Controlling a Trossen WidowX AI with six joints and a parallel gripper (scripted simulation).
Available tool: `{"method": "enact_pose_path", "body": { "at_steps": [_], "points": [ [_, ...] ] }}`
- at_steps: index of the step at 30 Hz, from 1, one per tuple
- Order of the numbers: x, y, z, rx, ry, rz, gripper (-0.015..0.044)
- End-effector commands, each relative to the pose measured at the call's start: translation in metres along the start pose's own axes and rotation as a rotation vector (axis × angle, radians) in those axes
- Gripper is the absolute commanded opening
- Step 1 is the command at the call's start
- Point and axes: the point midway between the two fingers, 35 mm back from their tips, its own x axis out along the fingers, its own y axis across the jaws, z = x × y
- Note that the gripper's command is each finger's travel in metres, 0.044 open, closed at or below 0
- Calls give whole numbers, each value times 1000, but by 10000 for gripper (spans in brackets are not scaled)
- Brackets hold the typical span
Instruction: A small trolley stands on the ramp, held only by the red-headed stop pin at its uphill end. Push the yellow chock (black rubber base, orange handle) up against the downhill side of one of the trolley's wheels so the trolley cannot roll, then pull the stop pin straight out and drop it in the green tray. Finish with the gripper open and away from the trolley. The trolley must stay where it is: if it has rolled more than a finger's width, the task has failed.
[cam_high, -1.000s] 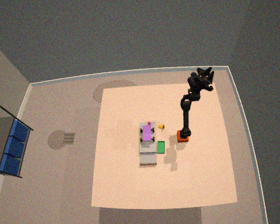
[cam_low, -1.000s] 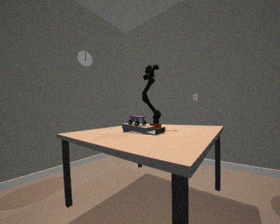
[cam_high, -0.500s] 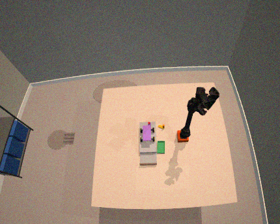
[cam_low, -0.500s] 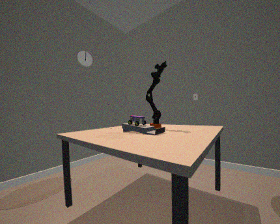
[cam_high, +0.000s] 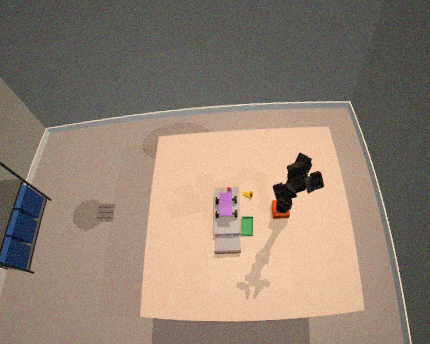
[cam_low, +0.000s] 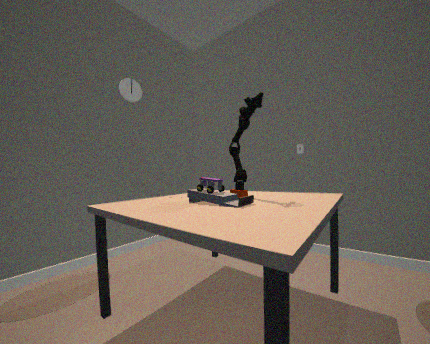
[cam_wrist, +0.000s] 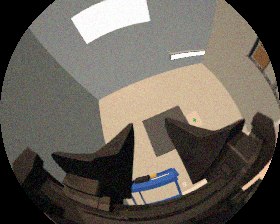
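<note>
The purple trolley (cam_high: 225, 204) (cam_low: 211, 179) stands on the grey ramp (cam_high: 227, 229) (cam_low: 212, 197). The stop pin's red head (cam_high: 229, 189) shows at the trolley's uphill end. The yellow chock (cam_high: 247, 194) lies on the table beside the ramp's upper part, away from the wheels; its orange handle is small in view. The green tray (cam_high: 247, 226) sits against the ramp's right side in the top view and looks empty. My gripper (cam_low: 259, 97) (cam_wrist: 149, 123) is partly open and empty, raised high above the table, far from the trolley, pin and chock. The wrist view shows none of these objects clearly.
The arm's orange base (cam_high: 276, 214) (cam_low: 239, 193) stands on the table (cam_high: 185, 280) (cam_low: 200, 225), right of the tray in the top view. Blue seats (cam_high: 21, 226) stand off the table at the left. The wrist view shows a blue-topped stand (cam_wrist: 165, 180) beyond the fingers.
</note>
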Motion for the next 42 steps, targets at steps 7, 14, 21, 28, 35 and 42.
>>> {"method": "enact_pose_path", "body": {
  "at_steps": [7, 14, 21, 28, 35, 42],
  "points": [
    [-16, -113, -36, -325, 162, -352, 190],
    [-60, -201, -49, -565, 349, -618, 190],
    [-130, -280, -52, -743, 590, -882, 190],
    [-224, -337, -52, -852, 918, -1108, 190],
    [-330, -363, -52, -847, 1294, -1259, 190],
    [-432, -355, -57, -713, 1670, -1305, 190]
  ]
}}
